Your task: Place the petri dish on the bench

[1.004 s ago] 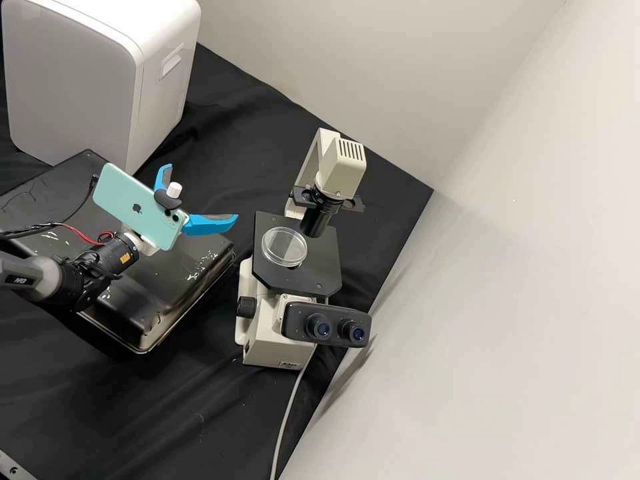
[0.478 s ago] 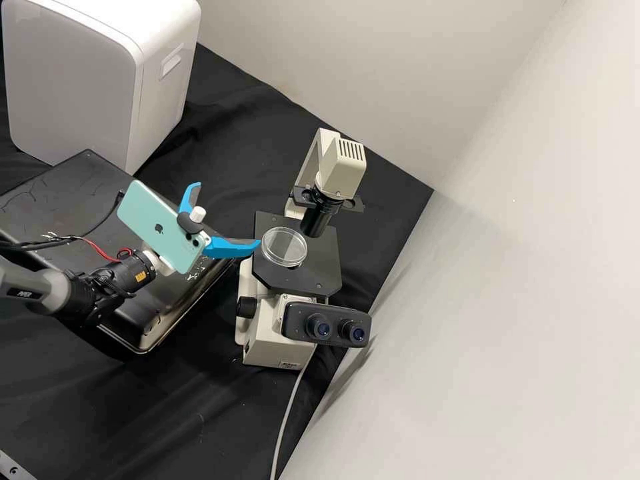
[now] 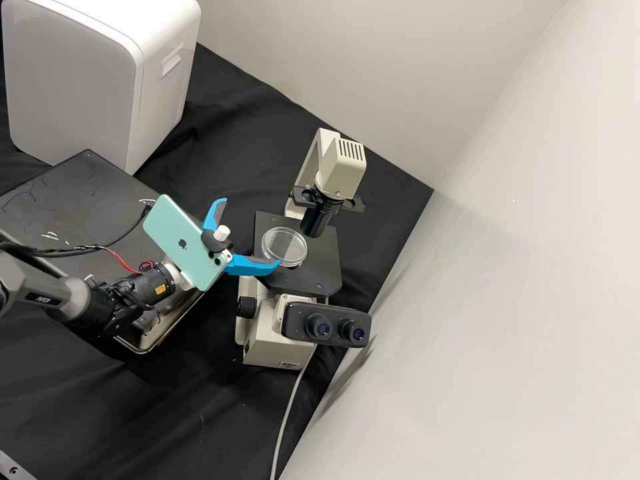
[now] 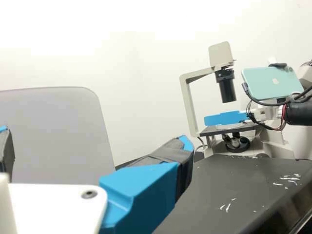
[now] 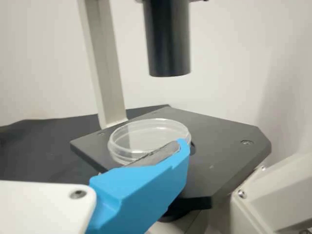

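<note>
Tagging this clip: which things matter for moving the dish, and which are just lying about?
Job: petri dish, microscope stage under it, right gripper, bench.
Lying about: white cabinet, dark flat case.

Petri dish (image 3: pixel 285 245) on the stage (image 3: pixel 321 270) of the microscope (image 3: pixel 273 340), beneath the condenser (image 3: pixel 313 217) (one finger (image 3: pixel 257 265) of the right gripper (image 3: pixel 251 231) at its rim); tray (image 3: pixel 67 200) left of microscope, appliance (image 3: pixel 87 73) behind tray.

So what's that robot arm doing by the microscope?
The right gripper has its blue fingers open next to the clear petri dish. One finger's tip is right at the dish's rim. The dish sits on the black stage of the microscope, not yet gripped or lifted.
</note>
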{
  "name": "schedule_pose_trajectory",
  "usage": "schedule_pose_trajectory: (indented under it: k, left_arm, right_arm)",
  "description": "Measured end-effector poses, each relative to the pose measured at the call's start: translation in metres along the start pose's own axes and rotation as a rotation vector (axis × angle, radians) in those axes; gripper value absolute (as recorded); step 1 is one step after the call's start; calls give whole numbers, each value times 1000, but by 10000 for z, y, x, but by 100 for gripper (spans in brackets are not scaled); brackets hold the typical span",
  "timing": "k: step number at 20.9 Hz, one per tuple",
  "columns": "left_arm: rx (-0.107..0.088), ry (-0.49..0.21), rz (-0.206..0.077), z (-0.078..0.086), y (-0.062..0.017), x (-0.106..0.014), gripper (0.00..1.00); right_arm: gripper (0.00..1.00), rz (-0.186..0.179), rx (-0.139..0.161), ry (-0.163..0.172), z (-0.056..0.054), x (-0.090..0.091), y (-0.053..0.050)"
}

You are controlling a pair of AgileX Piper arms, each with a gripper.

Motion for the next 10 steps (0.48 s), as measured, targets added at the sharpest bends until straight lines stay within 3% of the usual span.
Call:
schedule_pose_trajectory:
  k: [10]
  left_arm:
    - [0,0,0,0,0,0,100]
  right_arm:
    - [100,16,6,-17,119,275,32]
